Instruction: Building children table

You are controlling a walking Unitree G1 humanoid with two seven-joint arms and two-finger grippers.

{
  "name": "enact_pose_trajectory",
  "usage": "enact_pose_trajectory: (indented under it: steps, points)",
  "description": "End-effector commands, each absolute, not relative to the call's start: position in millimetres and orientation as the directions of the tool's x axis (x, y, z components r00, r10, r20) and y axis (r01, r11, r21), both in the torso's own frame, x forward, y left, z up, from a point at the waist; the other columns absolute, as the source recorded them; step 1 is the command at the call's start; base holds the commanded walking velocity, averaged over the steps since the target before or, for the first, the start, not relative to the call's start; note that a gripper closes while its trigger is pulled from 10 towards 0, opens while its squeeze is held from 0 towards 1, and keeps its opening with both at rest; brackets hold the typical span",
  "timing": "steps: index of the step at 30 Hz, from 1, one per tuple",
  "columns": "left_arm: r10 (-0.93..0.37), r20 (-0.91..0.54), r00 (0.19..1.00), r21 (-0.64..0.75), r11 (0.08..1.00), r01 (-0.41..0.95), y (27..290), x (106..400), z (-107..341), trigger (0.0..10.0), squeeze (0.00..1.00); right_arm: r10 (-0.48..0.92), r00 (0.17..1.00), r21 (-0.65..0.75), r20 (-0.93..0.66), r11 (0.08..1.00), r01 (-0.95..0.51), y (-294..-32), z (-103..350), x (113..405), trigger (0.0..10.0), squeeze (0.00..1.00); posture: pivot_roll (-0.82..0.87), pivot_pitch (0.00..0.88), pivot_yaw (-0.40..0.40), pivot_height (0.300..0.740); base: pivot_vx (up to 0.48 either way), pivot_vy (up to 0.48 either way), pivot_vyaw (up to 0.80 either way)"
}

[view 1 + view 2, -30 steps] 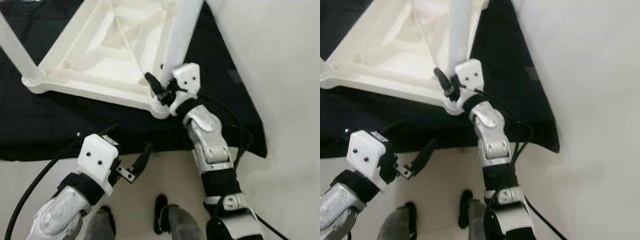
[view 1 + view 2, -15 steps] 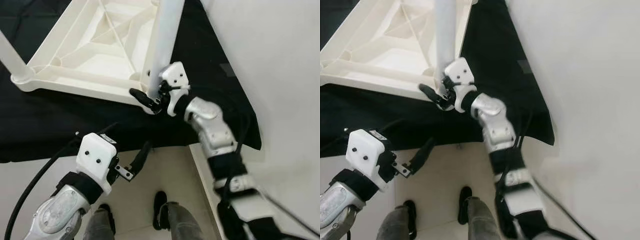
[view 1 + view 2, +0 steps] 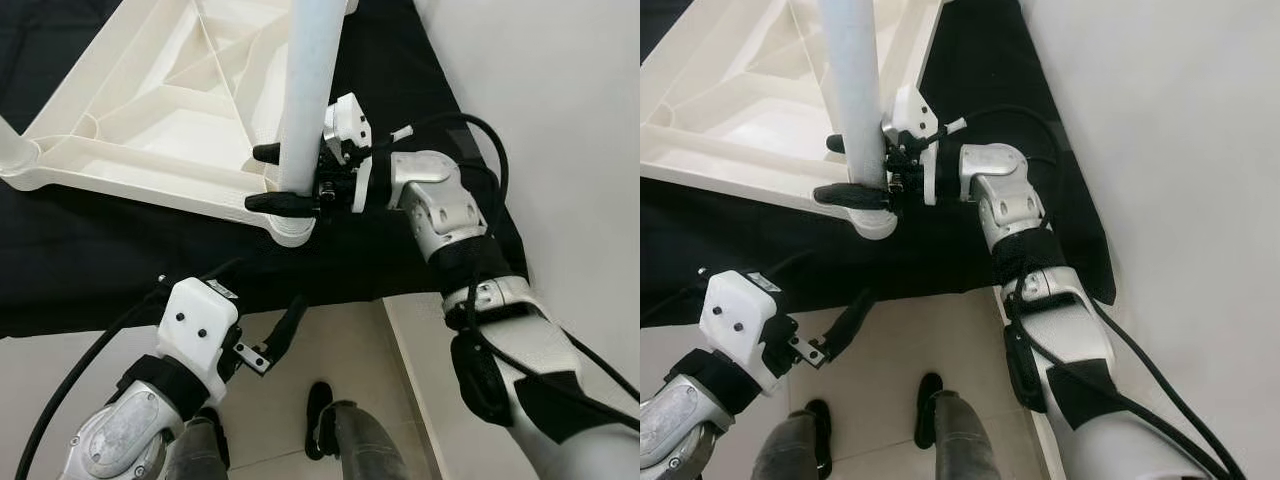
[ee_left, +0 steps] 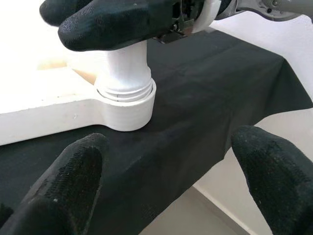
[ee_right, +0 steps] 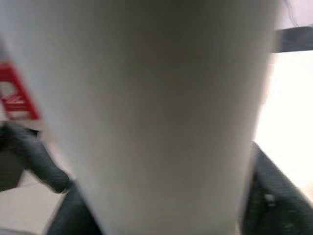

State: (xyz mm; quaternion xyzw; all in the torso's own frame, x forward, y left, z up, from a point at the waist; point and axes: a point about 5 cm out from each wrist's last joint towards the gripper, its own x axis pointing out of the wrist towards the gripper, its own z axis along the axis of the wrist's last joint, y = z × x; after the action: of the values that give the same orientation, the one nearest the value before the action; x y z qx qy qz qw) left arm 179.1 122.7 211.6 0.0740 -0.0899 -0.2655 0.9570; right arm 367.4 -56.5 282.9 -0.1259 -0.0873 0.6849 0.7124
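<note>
On black cloth (image 3: 120, 270), the right claw (image 3: 275, 178) clamps the smooth white cylindrical leg (image 3: 310, 90); left claw (image 3: 285, 325) gapes.

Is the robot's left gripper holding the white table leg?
No, the left gripper hangs open over the floor; the right gripper clasps the table leg.

1. The upturned table top (image 3: 150, 120) lies on a cloth (image 3: 120, 270) spread over a table (image 3: 330, 340).
2. A table leg (image 3: 310, 90) stands upright in the socket (image 4: 124, 105) at the top's near corner, close to the cloth's near edge.
3. The right gripper (image 3: 285, 178) reaches in from the right, one finger on either side of the leg just above the socket.
4. The left gripper (image 3: 285, 325) hangs over the floor, just before the cloth's near edge.
5. A wall (image 3: 560, 120) runs along the cloth's right.
</note>
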Motion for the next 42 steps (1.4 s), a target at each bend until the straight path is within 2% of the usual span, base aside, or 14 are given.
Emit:
enact_pose_trajectory:
  steps: [1, 7, 13, 14, 15, 17, 19, 27, 28, 34, 35, 38, 39, 42]
  points:
    - [-0.531, 0.122, 0.839, 0.196, 0.841, 0.504, 121, 174, 211, 10.0, 0.00, 0.998, 0.041, -0.275, -0.040, 0.028, -0.961, -59, 280, 369, 0.0, 0.00, 0.21, 0.344, -0.160, 0.740, 0.000, 0.000, 0.00]
    - [-0.532, 0.125, 0.837, 0.193, 0.841, 0.506, 120, 173, 212, 10.0, 0.00, 0.997, 0.052, -0.265, -0.057, 0.035, -0.964, -66, 275, 374, 0.0, 0.00, 0.20, 0.352, -0.159, 0.740, 0.000, 0.000, 0.00]
    - [-0.533, 0.129, 0.837, 0.190, 0.841, 0.506, 120, 173, 212, 10.0, 0.00, 0.964, 0.265, -0.307, 0.005, 0.254, -0.917, -81, 266, 382, 0.0, 0.00, 0.18, 0.352, -0.162, 0.740, 0.000, 0.000, 0.00]
    - [-0.533, 0.128, 0.836, 0.190, 0.841, 0.507, 120, 173, 212, 10.0, 0.00, 0.912, 0.409, -0.264, 0.044, 0.405, -0.875, -86, 255, 385, 0.0, 0.00, 0.18, 0.344, -0.163, 0.740, 0.000, 0.000, 0.00]
    - [-0.533, 0.128, 0.836, 0.190, 0.841, 0.507, 120, 173, 212, 10.0, 0.00, 0.912, 0.409, -0.264, 0.044, 0.405, -0.875, -86, 255, 385, 0.0, 0.00, 0.18, 0.344, -0.163, 0.740, 0.000, 0.000, 0.00]
    - [-0.537, 0.127, 0.834, 0.192, 0.838, 0.510, 121, 173, 212, 10.0, 0.00, 0.685, 0.722, -0.134, 0.100, 0.728, -0.672, -90, 206, 366, 0.0, 0.00, 0.20, 0.346, -0.156, 0.740, 0.000, 0.000, 0.00]
    - [-0.538, 0.123, 0.834, 0.197, 0.837, 0.511, 122, 174, 212, 10.0, 0.00, 0.550, 0.832, -0.111, 0.069, 0.833, -0.541, -93, 179, 341, 0.0, 0.00, 0.19, 0.351, -0.140, 0.740, 0.000, 0.000, 0.00]
    - [-0.537, 0.113, 0.836, 0.201, 0.836, 0.510, 125, 178, 210, 10.0, 0.00, 0.459, 0.885, -0.097, 0.083, 0.887, -0.451, -79, 168, 326, 0.0, 0.00, 0.18, 0.316, -0.138, 0.740, 0.000, 0.000, 0.00]
    - [-0.531, 0.115, 0.839, 0.210, 0.839, 0.502, 127, 179, 210, 10.0, 0.00, 0.473, 0.872, -0.101, 0.126, 0.880, -0.464, -74, 179, 334, 10.0, 0.00, 0.18, 0.314, -0.139, 0.740, 0.000, 0.000, 0.00]
    - [-0.521, 0.117, 0.845, 0.223, 0.843, 0.489, 130, 181, 212, 10.0, 0.00, 0.510, 0.843, -0.117, 0.168, 0.860, -0.497, -69, 195, 343, 10.0, 0.00, 0.19, 0.312, -0.136, 0.740, 0.000, 0.000, 0.00]
    - [-0.521, 0.117, 0.846, 0.226, 0.843, 0.488, 131, 181, 212, 10.0, 0.00, 0.533, 0.825, -0.109, 0.188, 0.846, -0.522, -68, 204, 344, 10.0, 1.00, 0.19, 0.310, -0.136, 0.740, 0.000, 0.000, 0.00]
    - [-0.527, 0.113, 0.842, 0.227, 0.839, 0.494, 129, 182, 211, 10.0, 0.00, 0.678, 0.691, -0.121, 0.251, 0.730, -0.673, -64, 233, 345, 10.0, 1.00, 0.19, 0.312, -0.137, 0.740, 0.000, 0.000, 0.00]
    - [-0.528, 0.113, 0.842, 0.227, 0.839, 0.495, 129, 182, 211, 10.0, 0.00, 0.728, 0.637, -0.123, 0.253, 0.677, -0.725, -63, 238, 345, 10.0, 0.00, 0.19, 0.312, -0.137, 0.740, 0.000, 0.000, 0.00]
    - [-0.530, 0.115, 0.840, 0.226, 0.838, 0.497, 128, 181, 212, 10.0, 0.00, 0.840, 0.489, -0.267, 0.234, 0.539, -0.799, -67, 254, 349, 10.0, 0.00, 0.20, 0.324, -0.142, 0.740, 0.000, 0.000, 0.00]
